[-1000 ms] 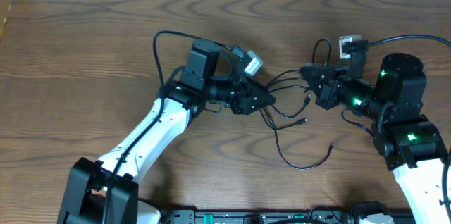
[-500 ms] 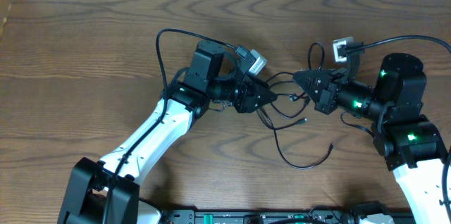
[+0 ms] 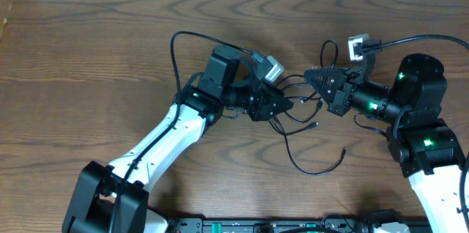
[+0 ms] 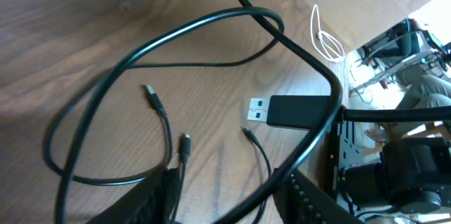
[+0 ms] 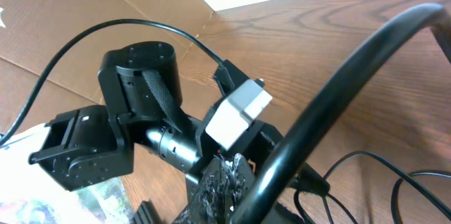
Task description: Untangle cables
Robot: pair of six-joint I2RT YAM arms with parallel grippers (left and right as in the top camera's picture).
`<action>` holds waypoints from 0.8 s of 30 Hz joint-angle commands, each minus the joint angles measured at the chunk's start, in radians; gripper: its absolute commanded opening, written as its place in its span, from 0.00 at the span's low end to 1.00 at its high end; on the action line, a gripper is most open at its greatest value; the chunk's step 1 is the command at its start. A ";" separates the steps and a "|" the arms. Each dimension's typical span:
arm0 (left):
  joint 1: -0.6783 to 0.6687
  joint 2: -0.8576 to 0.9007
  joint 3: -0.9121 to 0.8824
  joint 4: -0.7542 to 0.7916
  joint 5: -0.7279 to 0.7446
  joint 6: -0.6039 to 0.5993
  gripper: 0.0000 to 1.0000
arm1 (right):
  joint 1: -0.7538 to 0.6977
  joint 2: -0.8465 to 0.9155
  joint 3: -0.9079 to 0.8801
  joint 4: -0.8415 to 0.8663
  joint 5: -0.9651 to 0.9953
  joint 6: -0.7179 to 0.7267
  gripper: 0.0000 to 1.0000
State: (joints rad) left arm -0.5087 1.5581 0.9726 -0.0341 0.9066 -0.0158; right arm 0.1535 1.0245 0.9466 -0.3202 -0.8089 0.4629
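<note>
A fat, blurred black cord cuts across the right wrist view and hides most of what lies in front of the right gripper. Only the rough black tips show at the bottom edge. The jaws are closed tight, but I can't make out whether a strand is pinched between them.

The left wrist view cuts off the left gripper, so only the two fingers poke in from the bottom. They stand partly open with a clear gap. One black cable runs down through that gap, close to the right-hand finger, but where it goes below the frame edge is hidden. I can't tell if it touches either finger.

Most of the cables lie on the table, mostly between the two grippers, but one loops up in the air near them. Black loops spread out just ahead of the left fingers. A flat USB plug sits ahead of them and a little to their right, and small plug ends lie just off the left fingertip. From overhead, one loose strand curls away ahead of and below the left gripper, well apart from both. A thin white loop shows far ahead of the left gripper; I can't tell what it rests on.

The left arm reaches up from the near edge, elbow bent, with the gripper held well above the wood and pointing at the right one. The right arm folds in from the side, wrist level, its tip facing the left gripper just across the tangle. The two tips are near each other but apart.
</note>
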 commanded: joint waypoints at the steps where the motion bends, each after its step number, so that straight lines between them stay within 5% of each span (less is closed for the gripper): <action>1: -0.008 0.018 -0.002 -0.007 -0.003 0.056 0.24 | -0.004 -0.002 0.002 0.006 -0.022 0.012 0.01; 2: -0.008 0.019 -0.002 -0.013 -0.003 0.069 0.11 | -0.004 -0.002 0.002 0.006 -0.022 0.012 0.01; 3: -0.008 0.019 -0.002 -0.021 -0.010 0.068 0.08 | -0.004 -0.002 0.002 0.006 -0.022 0.012 0.01; 14: 0.055 0.019 -0.002 -0.222 -0.134 0.069 0.08 | -0.036 -0.002 0.002 -0.032 0.100 0.011 0.01; 24: 0.186 0.019 -0.002 -0.219 0.040 0.067 0.08 | -0.087 0.033 0.002 -0.382 0.911 -0.007 0.01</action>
State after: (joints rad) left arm -0.3511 1.5654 0.9726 -0.2749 0.8474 0.0349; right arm 0.0746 1.0344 0.9455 -0.6582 -0.2459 0.4629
